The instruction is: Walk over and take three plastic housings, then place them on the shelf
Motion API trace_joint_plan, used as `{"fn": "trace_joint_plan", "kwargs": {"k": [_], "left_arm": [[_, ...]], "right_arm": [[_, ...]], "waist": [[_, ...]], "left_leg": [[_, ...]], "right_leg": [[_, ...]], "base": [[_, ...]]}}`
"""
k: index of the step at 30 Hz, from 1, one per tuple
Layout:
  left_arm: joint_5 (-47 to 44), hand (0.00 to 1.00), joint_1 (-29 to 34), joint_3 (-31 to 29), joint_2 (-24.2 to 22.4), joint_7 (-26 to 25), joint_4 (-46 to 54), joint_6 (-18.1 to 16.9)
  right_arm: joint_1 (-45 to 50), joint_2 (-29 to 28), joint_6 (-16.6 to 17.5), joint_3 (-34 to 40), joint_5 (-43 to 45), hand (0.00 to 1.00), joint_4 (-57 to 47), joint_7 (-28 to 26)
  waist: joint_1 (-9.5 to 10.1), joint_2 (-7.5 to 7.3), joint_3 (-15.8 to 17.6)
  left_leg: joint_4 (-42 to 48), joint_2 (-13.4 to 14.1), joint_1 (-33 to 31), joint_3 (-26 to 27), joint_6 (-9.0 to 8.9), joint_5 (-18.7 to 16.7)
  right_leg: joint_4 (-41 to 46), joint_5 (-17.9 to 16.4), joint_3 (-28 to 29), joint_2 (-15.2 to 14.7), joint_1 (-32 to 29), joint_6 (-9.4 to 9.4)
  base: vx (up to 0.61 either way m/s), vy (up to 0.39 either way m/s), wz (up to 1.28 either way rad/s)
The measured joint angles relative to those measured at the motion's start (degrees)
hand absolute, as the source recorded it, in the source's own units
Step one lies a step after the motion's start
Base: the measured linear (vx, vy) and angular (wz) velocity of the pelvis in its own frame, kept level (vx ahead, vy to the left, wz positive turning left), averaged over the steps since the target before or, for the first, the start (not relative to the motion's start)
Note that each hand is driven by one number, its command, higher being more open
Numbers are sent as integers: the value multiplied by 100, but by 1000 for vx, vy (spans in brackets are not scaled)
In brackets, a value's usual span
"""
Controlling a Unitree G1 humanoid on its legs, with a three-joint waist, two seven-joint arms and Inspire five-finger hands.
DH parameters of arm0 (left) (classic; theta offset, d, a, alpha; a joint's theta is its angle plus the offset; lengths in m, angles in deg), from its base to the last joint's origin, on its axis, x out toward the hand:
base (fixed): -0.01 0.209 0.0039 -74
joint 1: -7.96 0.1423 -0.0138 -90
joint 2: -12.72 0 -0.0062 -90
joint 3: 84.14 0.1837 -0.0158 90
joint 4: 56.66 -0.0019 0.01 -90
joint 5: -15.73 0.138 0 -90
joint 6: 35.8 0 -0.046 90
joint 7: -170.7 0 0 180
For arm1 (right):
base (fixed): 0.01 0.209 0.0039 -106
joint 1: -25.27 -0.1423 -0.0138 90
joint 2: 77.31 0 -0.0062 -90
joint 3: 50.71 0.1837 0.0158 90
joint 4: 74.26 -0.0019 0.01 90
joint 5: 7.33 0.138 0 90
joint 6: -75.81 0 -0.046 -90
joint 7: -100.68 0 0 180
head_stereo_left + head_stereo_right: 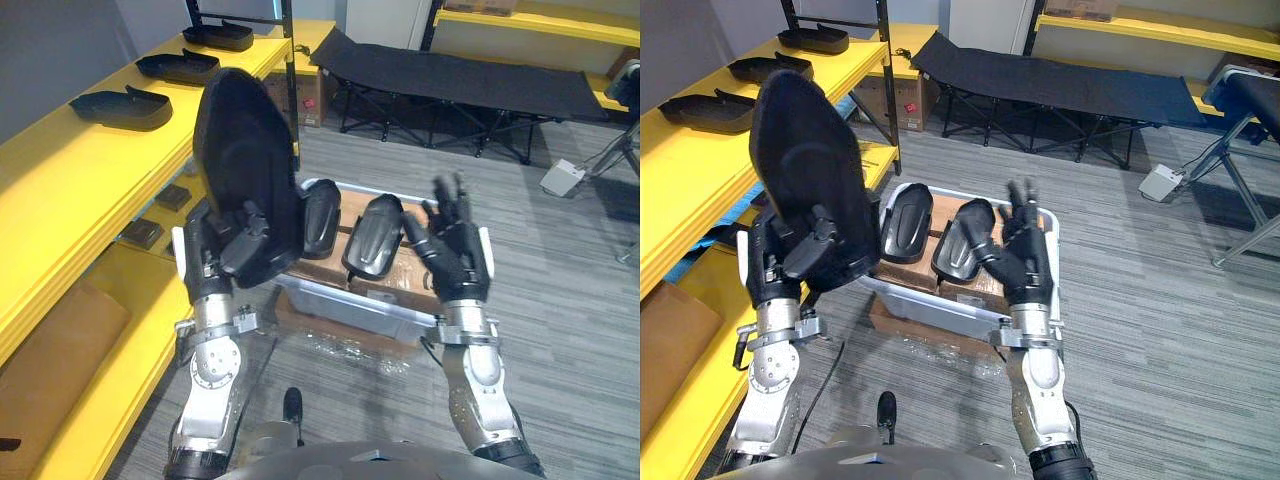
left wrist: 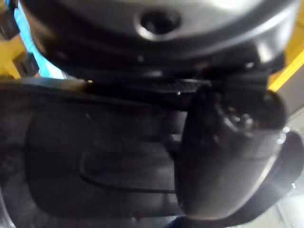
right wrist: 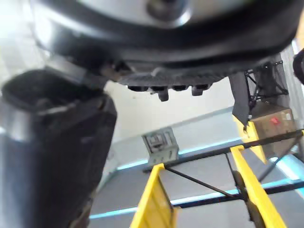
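My left hand is shut on a large black plastic housing and holds it upright, chest-high, beside the yellow shelf. In the left wrist view the thumb presses against the housing's dark shell. Three similar housings lie in a row on the shelf's top board. Two more housings rest on cardboard in a grey bin on the floor. My right hand is raised over the bin's right side, fingers straight and holding nothing.
A black folding cot stands behind the bin. Small dark parts and a brown cardboard sheet lie on the lower shelf board. A white box sits on the carpet at right, and a cardboard box by the shelf post.
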Motion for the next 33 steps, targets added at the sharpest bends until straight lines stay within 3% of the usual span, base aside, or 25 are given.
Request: {"fn": "trace_joint_plan", "kwargs": {"k": [3,5,11,15,19,25,26,28,29,31,33], "left_arm": [[272,0,161,-62,5,-319,0,2],[78,0,195,-116,-6,-260,0,-11],[-1527,0,517,-166,-237,554,96,-256],[-1825,0,795,-203,-287,640,383,-257],[-1823,0,1007,-600,-307,490,765,-264],[-2148,0,1382,-1383,-564,374,1113,-336],[-2277,0,1479,-1437,-593,398,1121,-336],[-2409,0,1630,-1495,-629,619,1115,-335],[-2538,0,1697,-1497,-625,916,1111,-336],[-2741,0,1837,-1500,-628,1297,1112,-364],[-2911,0,2000,-1542,-630,1462,1109,-393]], "right_arm": [[291,-96,64,268,605,100,-221,-405],[539,-148,3,440,623,100,-231,-435],[1215,-286,-723,742,515,100,192,-183],[1257,-284,-1125,844,341,100,754,77],[1223,-283,-1417,804,240,100,880,138],[872,-228,-1582,453,-461,100,893,125],[832,-226,-1583,395,-587,100,896,124],[792,-202,-1584,382,-795,100,898,197],[806,-167,-1584,420,-795,100,899,333],[808,-99,-1586,529,-794,100,903,509],[750,-63,-1559,603,-793,100,1001,568]], "waist": [[-47,6,-6],[-140,17,-14],[-300,81,-54],[-295,151,-96],[-243,238,-138],[125,299,-157],[180,306,-157],[181,296,-148],[173,296,-136],[239,336,-82],[295,233,-18]], "left_leg": [[0,28,-18,117,-5,-22],[0,27,-39,138,-13,-17],[2,51,-38,293,-61,-51],[3,78,-9,321,-75,-60],[2,78,-21,74,-113,-63],[2,40,-309,-700,-241,95],[1,14,-387,-654,-185,52],[38,96,-541,-6,4,-168],[238,173,-703,517,215,-318],[435,305,-793,1148,224,-359],[630,323,-899,1532,129,-481]], "right_leg": [[-36,18,114,12,-73,-5],[-39,26,157,10,-88,-12],[-35,50,281,10,-171,16],[-37,45,312,31,-166,8],[-50,20,72,68,-63,-23],[-118,-66,-815,236,233,-79],[-115,-88,-1029,263,320,-77],[-121,-115,-1751,299,547,-52],[-121,-118,-2180,311,668,-47],[-89,-246,-2563,316,896,1],[-70,-520,-2630,161,959,-17]], "base": [[10,-18,-19],[36,-21,-8],[40,-24,-14],[18,-20,-6],[-5,-36,26],[-32,-66,74],[-45,-39,120],[-64,-41,187],[-60,-26,184],[-43,4,168],[-35,52,98]]}}
